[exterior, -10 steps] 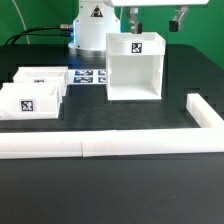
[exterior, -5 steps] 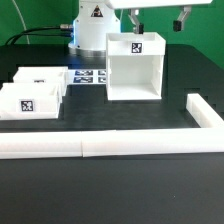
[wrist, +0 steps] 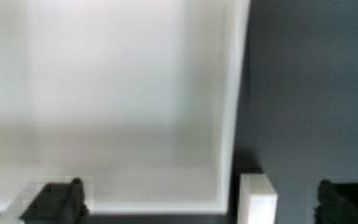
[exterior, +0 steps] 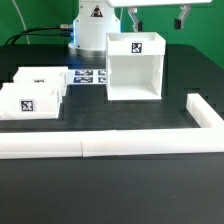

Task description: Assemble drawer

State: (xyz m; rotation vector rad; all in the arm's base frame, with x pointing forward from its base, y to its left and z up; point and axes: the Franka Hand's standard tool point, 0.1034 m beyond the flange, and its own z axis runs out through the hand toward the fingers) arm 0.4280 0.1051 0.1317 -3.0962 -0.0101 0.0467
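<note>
The drawer housing (exterior: 134,66), a white open-fronted box with a tag on its top, stands at the table's middle back. Two small white trays (exterior: 41,78) (exterior: 26,101) with tags sit one behind the other at the exterior view's left. My gripper (exterior: 158,17) hangs open and empty above the housing's back right corner, with its dark fingers (exterior: 181,16) spread wide. In the wrist view the gripper (wrist: 197,201) looks down on a broad white face of the housing (wrist: 114,90), and one thin white wall edge (wrist: 259,196) lies between the fingertips (wrist: 53,200).
A long white L-shaped bar (exterior: 110,144) runs along the table's front and turns back at the exterior view's right. The marker board (exterior: 89,76) lies between the trays and the housing. The robot's base (exterior: 90,25) stands behind.
The gripper has drifted slightly to the exterior view's right. The housing and trays have not moved.
</note>
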